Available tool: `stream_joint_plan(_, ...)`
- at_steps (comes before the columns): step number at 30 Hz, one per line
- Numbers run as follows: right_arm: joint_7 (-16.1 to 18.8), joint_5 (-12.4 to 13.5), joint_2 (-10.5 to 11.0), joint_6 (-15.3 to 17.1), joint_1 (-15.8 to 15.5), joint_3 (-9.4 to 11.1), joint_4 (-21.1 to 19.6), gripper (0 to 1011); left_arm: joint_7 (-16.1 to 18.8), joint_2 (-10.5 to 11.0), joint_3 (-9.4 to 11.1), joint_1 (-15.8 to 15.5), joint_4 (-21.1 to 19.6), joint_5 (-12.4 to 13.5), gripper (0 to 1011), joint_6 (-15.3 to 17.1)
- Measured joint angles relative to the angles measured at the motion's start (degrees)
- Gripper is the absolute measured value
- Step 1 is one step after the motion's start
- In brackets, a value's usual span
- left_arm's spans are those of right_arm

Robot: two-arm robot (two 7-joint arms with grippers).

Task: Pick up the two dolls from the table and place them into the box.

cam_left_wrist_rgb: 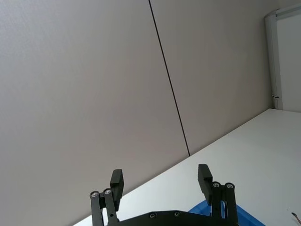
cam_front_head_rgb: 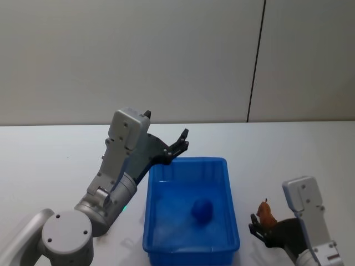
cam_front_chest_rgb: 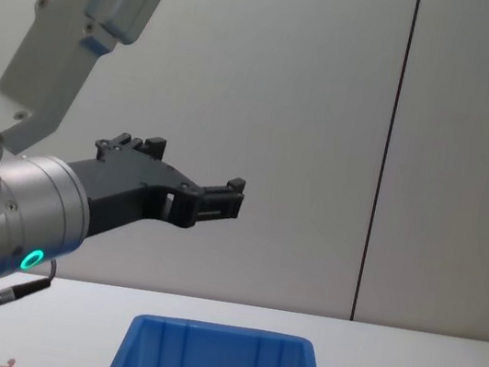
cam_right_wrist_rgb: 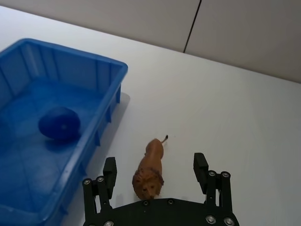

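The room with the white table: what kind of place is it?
Probably a robot test lab: white table, plain panelled wall, blue box, left gripper raised above it, right gripper beside it.

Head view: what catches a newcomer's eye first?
The bright blue box sits mid-table, with a blue round thing lying in it. Right of it, a brown lion toy rests on the white table between the open fingers of the right gripper, while the left gripper hangs open above the box's far left corner.
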Motion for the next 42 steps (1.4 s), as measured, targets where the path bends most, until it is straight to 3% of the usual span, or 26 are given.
stream_joint_plan(13, -0.2, 0.8, -0.5, 0.9, 1.0, 1.0, 4.0, 1004, 0.0, 0.0, 0.0, 0.0, 0.0, 0.0, 1001, 0.0)
stream_joint_plan(21, 0.2, 1.5, -1.2, 0.5, 1.9, 1.4, 6.3, 836, 0.0, 0.0, 0.0, 0.0, 0.0, 0.0, 1001, 0.0)
stream_joint_plan(31, 0.6, 2.8, -1.9, -1.9, 2.4, 1.7, 7.3, 490, 0.0, 0.0, 0.0, 0.0, 0.0, 0.0, 1001, 0.0)
stream_joint_plan(35, 0.6, 2.9, -2.1, -2.8, 2.5, 1.8, 7.3, 429, 0.0, 0.0, 0.0, 0.0, 0.0, 0.0, 1001, 0.0)
stream_joint_plan(42, 0.6, 2.4, -2.5, -4.9, 2.6, 1.7, 7.0, 429, 0.0, 0.0, 0.0, 0.0, 0.0, 0.0, 1001, 0.0)
